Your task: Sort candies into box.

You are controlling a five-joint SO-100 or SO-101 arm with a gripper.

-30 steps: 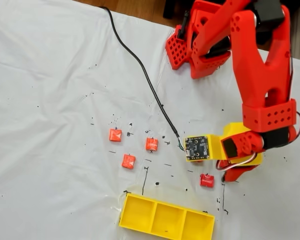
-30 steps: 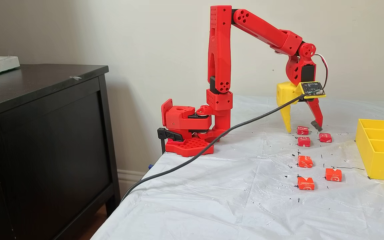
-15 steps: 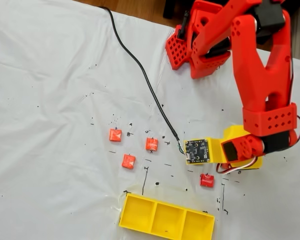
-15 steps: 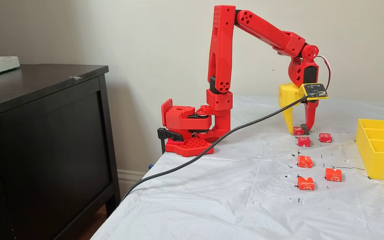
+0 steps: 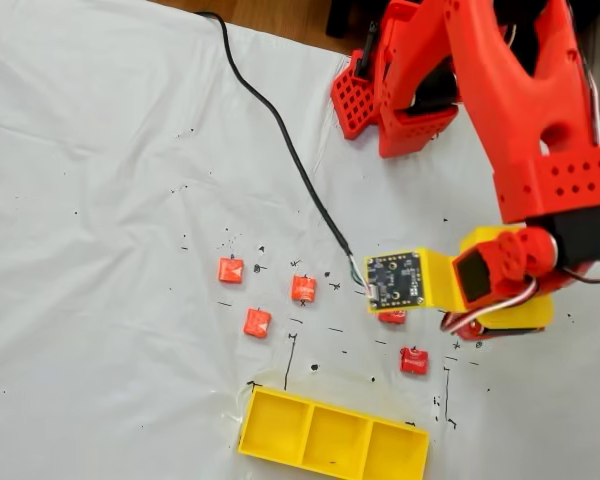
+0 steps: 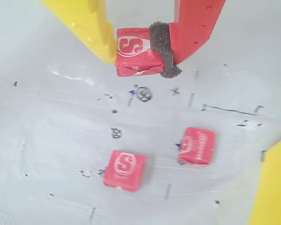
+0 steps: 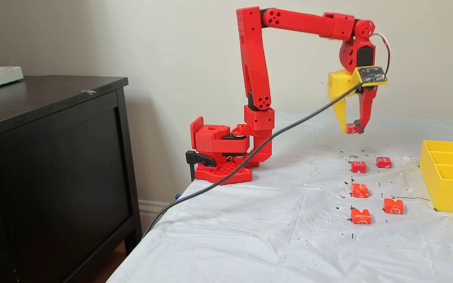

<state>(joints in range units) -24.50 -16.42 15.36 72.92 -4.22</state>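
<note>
You had the gripper (image 6: 143,47) closed on one candy (image 6: 133,50), pinched between the yellow finger and the foam pad (image 6: 161,47) on the red finger, and it hung well above the white sheet (image 7: 250,236). That height looked deliberate: judging by the walls of the box (image 7: 446,188), the candy needed to ride over the rim rather than slide into it. The grip sat across the wrapper's flat sides, which likely kept it from twisting.

Relative to the box, the held candy (image 7: 352,128) was off to the left and farther back in the side fixed view. Five other candies lay on the sheet left of the box, the nearest (image 7: 393,206) just beside it. All three compartments looked empty, so the sorting was barely begun.
</note>
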